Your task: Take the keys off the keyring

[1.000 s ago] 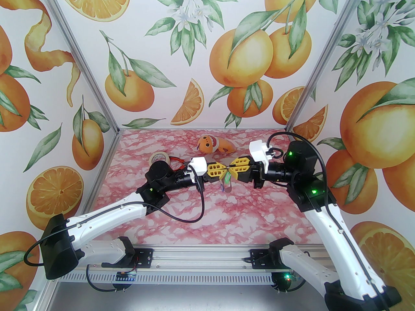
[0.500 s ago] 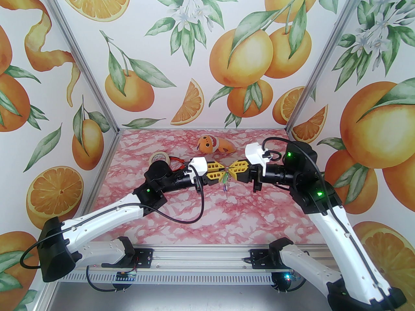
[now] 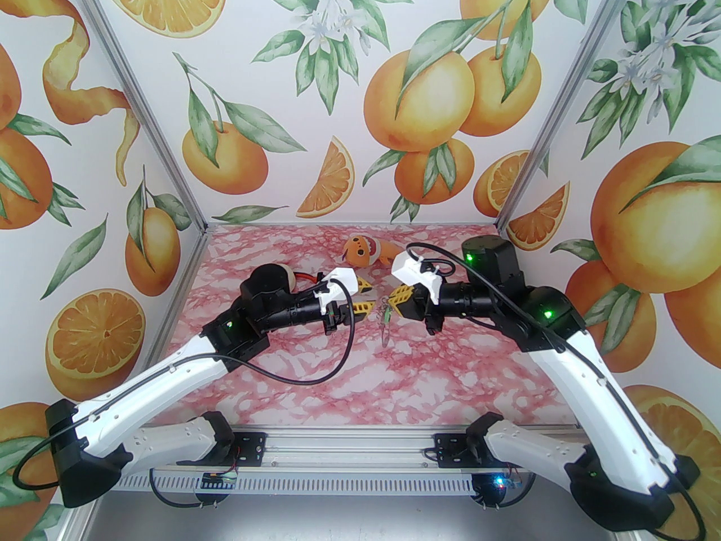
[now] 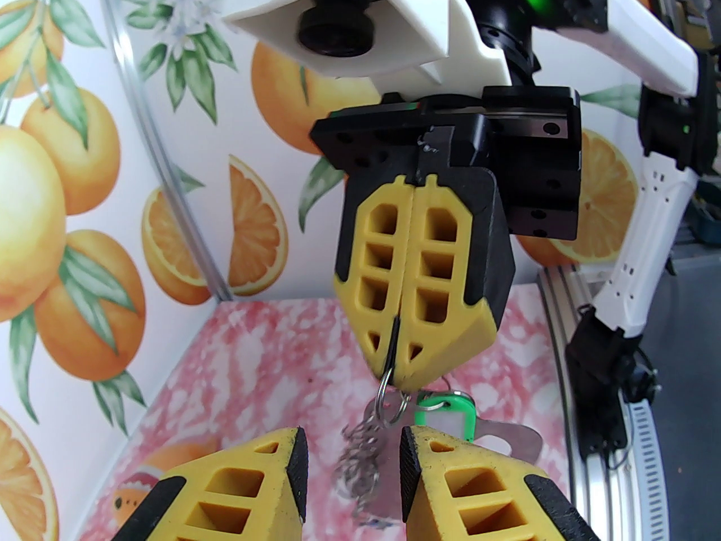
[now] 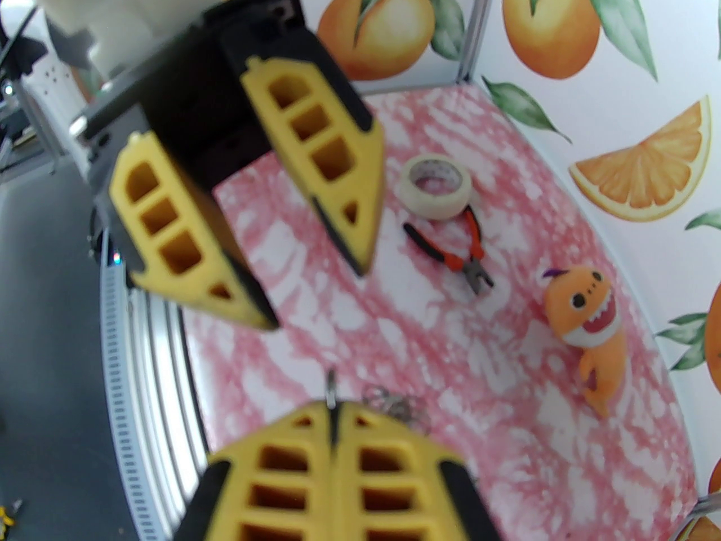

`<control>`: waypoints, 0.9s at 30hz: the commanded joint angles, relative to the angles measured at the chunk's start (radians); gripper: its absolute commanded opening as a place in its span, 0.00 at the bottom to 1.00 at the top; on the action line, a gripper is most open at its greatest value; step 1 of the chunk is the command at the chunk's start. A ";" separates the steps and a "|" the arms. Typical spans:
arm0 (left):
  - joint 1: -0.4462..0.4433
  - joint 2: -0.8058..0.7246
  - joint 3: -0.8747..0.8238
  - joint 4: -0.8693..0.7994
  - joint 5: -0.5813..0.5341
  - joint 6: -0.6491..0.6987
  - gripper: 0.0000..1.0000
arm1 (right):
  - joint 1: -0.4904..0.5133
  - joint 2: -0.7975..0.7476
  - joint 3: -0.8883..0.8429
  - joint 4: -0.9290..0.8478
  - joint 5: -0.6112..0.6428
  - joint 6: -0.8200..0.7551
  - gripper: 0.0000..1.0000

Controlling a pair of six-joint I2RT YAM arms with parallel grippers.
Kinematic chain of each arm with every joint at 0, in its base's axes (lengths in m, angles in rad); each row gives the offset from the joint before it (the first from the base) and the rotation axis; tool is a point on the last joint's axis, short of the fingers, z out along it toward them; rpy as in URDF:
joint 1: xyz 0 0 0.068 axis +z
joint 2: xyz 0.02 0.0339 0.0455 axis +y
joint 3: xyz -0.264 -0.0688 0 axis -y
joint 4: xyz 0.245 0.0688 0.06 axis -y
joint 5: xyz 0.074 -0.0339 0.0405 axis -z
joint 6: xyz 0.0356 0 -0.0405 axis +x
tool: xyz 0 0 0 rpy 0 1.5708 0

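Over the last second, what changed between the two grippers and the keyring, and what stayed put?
The left gripper opened, let go of the keyring and drew back to the left. The right gripper stayed shut on the keyring and carried it leftward, with the green key tag still dangling below. The plush toy did not move.

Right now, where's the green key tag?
In the left wrist view the green key tag hangs just under the shut right gripper, facing the open left gripper.
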 commanded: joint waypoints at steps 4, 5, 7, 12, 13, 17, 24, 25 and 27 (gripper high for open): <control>0.004 0.043 0.070 -0.066 0.101 0.027 0.31 | 0.026 0.025 0.073 -0.053 0.039 -0.030 0.00; 0.003 0.048 0.074 -0.070 0.099 0.029 0.29 | 0.025 0.026 0.076 -0.053 0.040 -0.029 0.00; 0.004 0.053 0.075 -0.072 0.101 0.036 0.28 | 0.027 0.031 0.087 -0.064 0.039 -0.037 0.00; 0.004 0.062 0.084 -0.060 0.095 0.040 0.25 | 0.028 0.049 0.112 -0.096 0.039 -0.056 0.00; 0.004 0.068 0.091 -0.066 0.099 0.041 0.25 | 0.027 0.051 0.116 -0.099 0.032 -0.060 0.00; 0.003 0.085 0.105 -0.082 0.099 0.052 0.24 | 0.027 0.056 0.129 -0.105 0.030 -0.063 0.00; 0.003 0.102 0.132 -0.105 0.095 0.081 0.21 | 0.028 0.069 0.138 -0.119 0.032 -0.072 0.00; 0.003 0.110 0.143 -0.117 0.103 0.088 0.20 | 0.028 0.072 0.139 -0.121 0.030 -0.072 0.00; 0.002 0.121 0.156 -0.125 0.113 0.092 0.15 | 0.027 0.075 0.139 -0.122 0.037 -0.069 0.00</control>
